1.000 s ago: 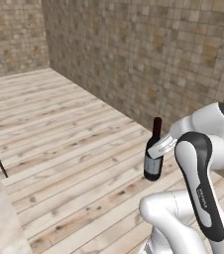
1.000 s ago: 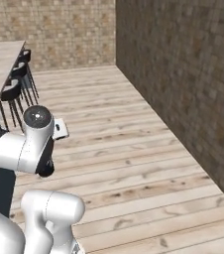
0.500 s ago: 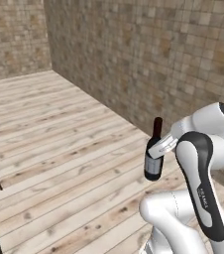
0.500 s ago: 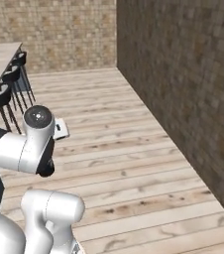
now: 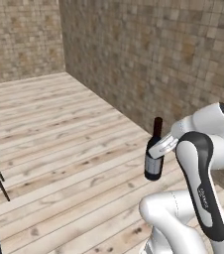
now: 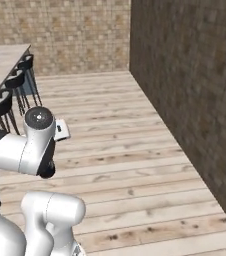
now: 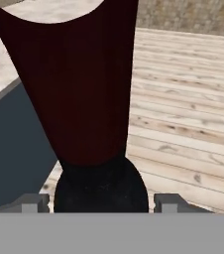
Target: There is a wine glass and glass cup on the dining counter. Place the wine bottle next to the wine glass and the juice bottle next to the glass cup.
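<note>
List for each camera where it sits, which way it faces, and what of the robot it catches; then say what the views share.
Left base view: behind the arm to its left, facing forward and down over the plank floor toward the stone wall; the arm rises lower right, carrying the wine bottle.
Right base view: behind-right, looking along the floor past the bar stools and dining counter; the arm shows lower left.
Hand view: on the hand, looking along the gripper, clamped on the bottle.
Shared: plank floor and stone wall.

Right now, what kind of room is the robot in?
Probably a kitchen's dining area: a wooden plank floor, stone-tiled walls, and dark bar stools lined along a long beige counter. The robot's fingers carry a wine bottle.
</note>
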